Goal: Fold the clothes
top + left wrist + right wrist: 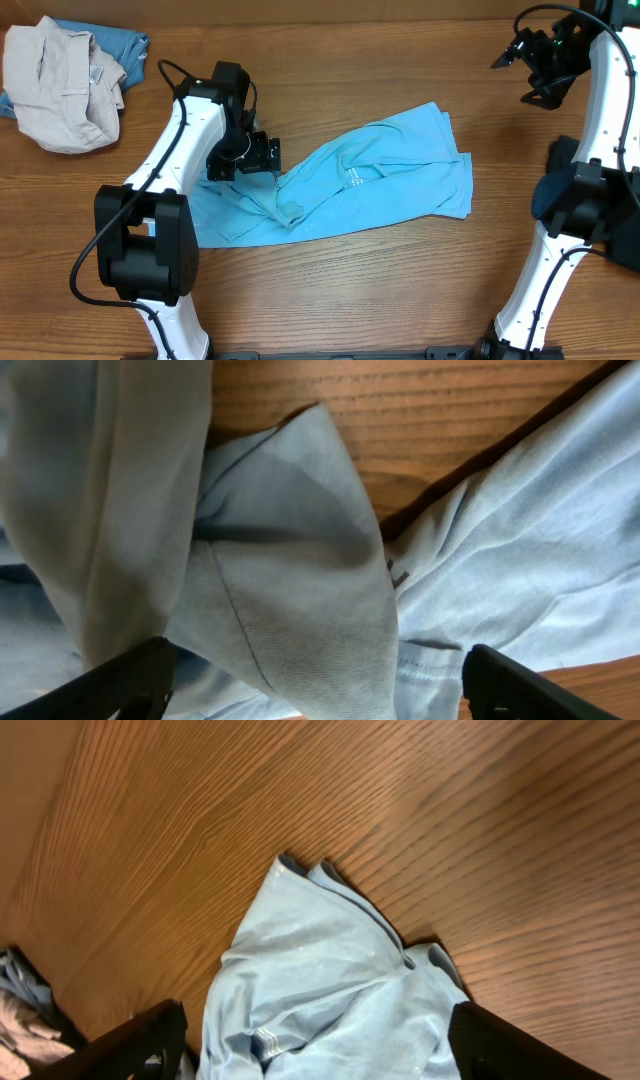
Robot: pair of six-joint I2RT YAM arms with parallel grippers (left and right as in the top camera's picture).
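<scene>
closest thing in the left wrist view is the left gripper [320, 665]. its black fingers [130, 685] sit way out at the bottom corners, so the jaws are spread wide and aren't pinching anything. a loose ridge of the light blue t-shirt [300, 570] bunches up between them. the cloth runs right up against one finger, but i can't tell if it actually touches.

from overhead, the shirt lies crumpled in a long slanted band across the middle of the wooden table [400, 300]. its lower end is by the left arm and its higher end reaches toward the right. there's a small bit of white lettering [352, 178] near the middle, too small to read. the left gripper is down over the shirt's left part.

the right gripper [515, 78] is up in the far right corner, well apart from the shirt, jaws released and nothing in them. its camera looks down on one end of the shirt on bare wood.

in the far left corner a beige garment [60, 85] is heaped on top of a denim-blue one [128, 45].
</scene>
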